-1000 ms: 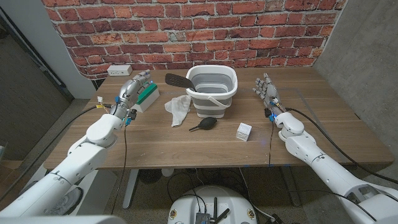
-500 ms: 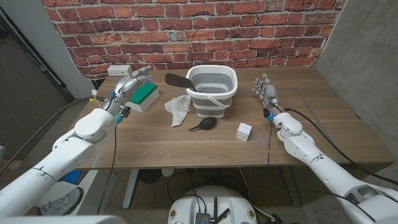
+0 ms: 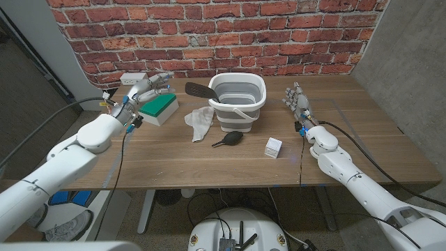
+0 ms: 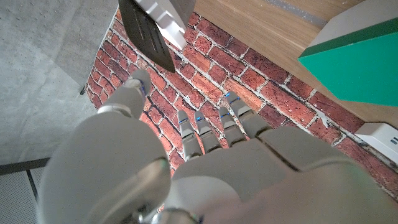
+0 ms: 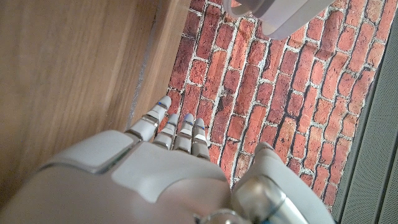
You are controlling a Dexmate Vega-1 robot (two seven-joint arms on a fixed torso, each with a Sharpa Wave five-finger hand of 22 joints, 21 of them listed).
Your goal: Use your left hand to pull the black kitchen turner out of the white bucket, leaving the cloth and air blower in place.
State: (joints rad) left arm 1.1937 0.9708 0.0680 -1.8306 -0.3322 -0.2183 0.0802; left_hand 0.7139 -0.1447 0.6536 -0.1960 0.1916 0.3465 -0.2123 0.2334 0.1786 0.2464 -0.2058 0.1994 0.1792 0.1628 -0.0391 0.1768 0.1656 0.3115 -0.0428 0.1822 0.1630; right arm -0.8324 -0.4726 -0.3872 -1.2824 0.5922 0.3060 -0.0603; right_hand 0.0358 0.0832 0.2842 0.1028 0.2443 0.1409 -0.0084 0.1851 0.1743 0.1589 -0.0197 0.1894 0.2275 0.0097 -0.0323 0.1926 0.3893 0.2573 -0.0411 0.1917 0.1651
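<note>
One green-topped box beside left hand.

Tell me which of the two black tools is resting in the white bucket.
The black kitchen turner: its handle goes into the white bucket and its flat slotted blade sticks out over the rim. The black air blower lies on the table in front of the bucket.

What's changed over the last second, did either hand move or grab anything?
The left hand has swung outward and toward the brick wall, from over the green block to its far outer corner, and holds nothing. The right hand stayed put, open. The turner still leans out of the bucket; the cloth, blower and small white box have not moved.
</note>
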